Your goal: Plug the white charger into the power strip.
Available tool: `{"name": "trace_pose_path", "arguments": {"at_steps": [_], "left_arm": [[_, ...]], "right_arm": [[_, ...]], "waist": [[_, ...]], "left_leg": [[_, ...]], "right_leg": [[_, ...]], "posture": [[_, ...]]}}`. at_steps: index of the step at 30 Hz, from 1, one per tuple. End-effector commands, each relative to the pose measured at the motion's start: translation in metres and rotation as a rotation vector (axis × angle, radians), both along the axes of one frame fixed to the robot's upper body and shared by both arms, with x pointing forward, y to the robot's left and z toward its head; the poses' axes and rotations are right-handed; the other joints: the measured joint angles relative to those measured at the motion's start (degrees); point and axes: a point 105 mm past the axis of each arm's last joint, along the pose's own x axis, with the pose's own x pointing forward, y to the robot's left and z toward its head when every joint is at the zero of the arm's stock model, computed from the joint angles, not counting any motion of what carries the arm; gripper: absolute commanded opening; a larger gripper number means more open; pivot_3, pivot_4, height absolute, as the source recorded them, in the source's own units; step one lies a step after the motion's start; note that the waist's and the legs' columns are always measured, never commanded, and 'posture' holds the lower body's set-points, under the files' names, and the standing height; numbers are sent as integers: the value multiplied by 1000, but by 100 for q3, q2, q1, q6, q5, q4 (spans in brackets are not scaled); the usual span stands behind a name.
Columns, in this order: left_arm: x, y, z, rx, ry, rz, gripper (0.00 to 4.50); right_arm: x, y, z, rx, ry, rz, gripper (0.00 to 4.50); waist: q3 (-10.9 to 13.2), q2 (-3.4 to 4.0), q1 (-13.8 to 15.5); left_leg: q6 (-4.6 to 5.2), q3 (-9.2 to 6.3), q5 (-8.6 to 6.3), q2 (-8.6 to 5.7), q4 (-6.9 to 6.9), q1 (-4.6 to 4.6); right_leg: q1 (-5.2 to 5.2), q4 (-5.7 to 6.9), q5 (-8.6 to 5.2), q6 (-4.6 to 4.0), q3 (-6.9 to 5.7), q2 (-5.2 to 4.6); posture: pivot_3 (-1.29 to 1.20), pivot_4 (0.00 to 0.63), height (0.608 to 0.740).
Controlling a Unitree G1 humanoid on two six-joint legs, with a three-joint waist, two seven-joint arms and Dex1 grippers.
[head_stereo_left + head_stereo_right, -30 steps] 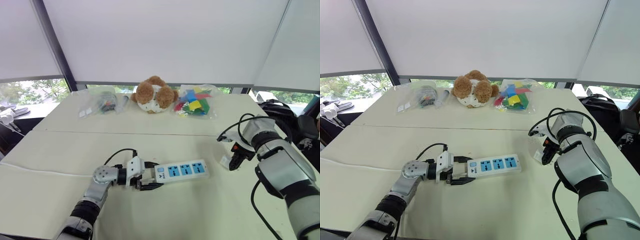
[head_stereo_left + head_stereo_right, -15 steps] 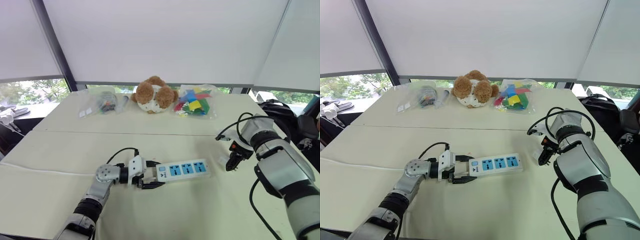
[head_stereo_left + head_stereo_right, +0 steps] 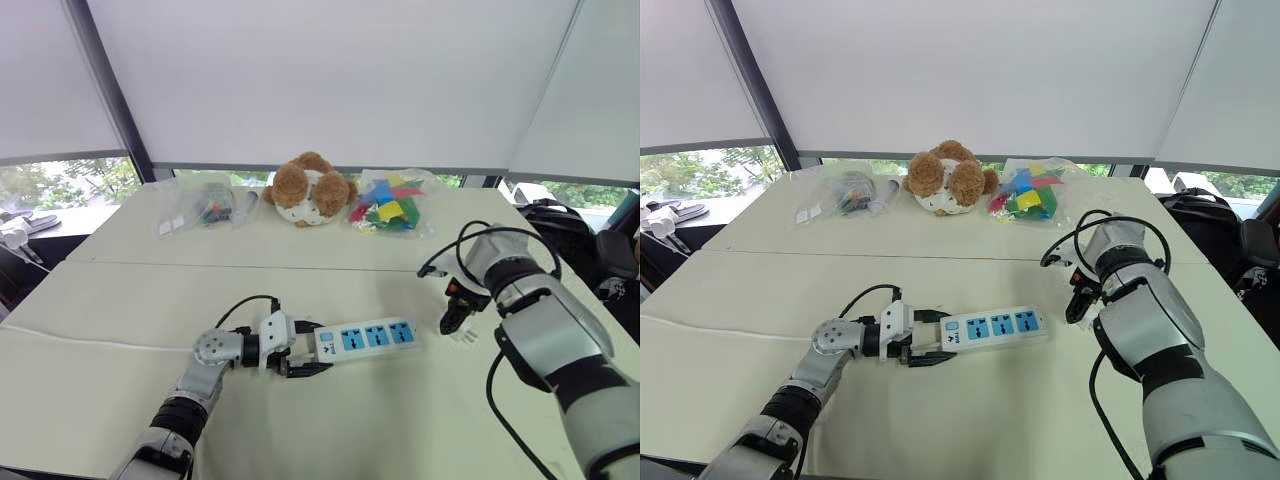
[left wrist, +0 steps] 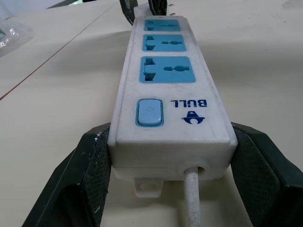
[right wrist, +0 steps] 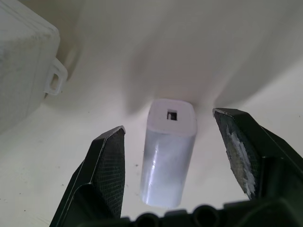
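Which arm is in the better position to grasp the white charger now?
Right. Its open end effector straddles the white charger, while the left end effector is clamped on the power strip.

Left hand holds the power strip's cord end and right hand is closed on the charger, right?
No. The right wrist view shows the right hand open, its fingers either side of the charger, not touching. The left hand does hold the power strip.

White charger (image 5: 168, 151) unplugged, just beside power strip (image 3: 365, 338)
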Motion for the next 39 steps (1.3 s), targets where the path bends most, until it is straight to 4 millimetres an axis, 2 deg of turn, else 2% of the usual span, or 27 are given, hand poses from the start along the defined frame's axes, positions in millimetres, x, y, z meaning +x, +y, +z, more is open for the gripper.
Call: {"name": "trace_pose_path", "arguments": {"at_steps": [1,3,4,9,11,16,19,22,25,28,32,39], "left_arm": [[-11,-7,-26,77,69,-19,2960],[-12,-6,-27,77,71,-16,2960],[-12,-6,-27,79,71,-16,2960],[-10,-7,-24,81,72,-12,2960],[-8,-6,-23,82,76,-16,2960],[-7,-2,-15,109,138,-106,2960],[-3,3,-14,161,164,-157,2960],[7,13,-8,190,176,-169,2960],[16,16,2,195,172,-179,2960],[19,22,2,229,165,-179,2960],[18,33,1,253,165,-181,2960],[15,39,-1,270,164,-192,2960]], "right_arm": [[3,-2,11,-21,-26,7,1902],[2,-1,12,-17,-16,13,945],[2,-1,12,-15,-18,11,712],[2,2,15,24,-18,15,714],[7,7,24,93,-76,42,714],[14,31,77,510,-335,214,714],[1,27,81,620,-448,381,714],[-7,39,86,808,-575,396,714],[-22,48,74,970,-639,387,714],[-39,59,62,1145,-702,368,714],[-51,67,53,1221,-751,308,714],[-67,75,28,1252,-735,265,714]], "waist": [[0,0,-6],[0,0,-12],[0,0,-11],[0,0,-10],[0,0,-7],[4,2,-9],[1,-5,-22],[-8,-25,-47],[-4,-19,-147],[-3,-20,-195],[-2,-21,-247],[-1,-24,-354]], "left_leg": [[0,0,0,0,0,0],[0,0,0,0,0,0],[0,-1,0,0,-1,1],[0,-1,0,0,-1,0],[0,-1,0,0,-1,0],[0,-2,0,0,-1,-3],[1,-11,-1,0,-12,-3],[10,-39,-6,3,-16,-1],[11,-39,-6,5,-24,-4],[11,-41,-6,6,-27,-4],[11,-41,-6,6,-23,-2],[11,-46,-6,7,-23,0]], "right_leg": [[0,0,0,0,0,0],[0,0,0,0,0,0],[0,0,0,0,0,0],[-1,0,0,0,-1,1],[0,0,0,0,0,1],[1,-5,0,0,-1,1],[5,-15,0,5,-6,5],[20,-24,-6,17,-24,16],[7,-12,-6,16,-22,17],[6,-10,-6,16,-21,18],[6,-6,-6,15,-19,18],[9,-3,-6,15,-21,21]], "posture": [[0,150,739],[0,150,739],[0,150,739],[0,150,739],[0,150,739],[0,150,739],[0,150,739],[0,150,739],[0,150,739],[0,150,739],[0,150,739],[0,150,739]]}}
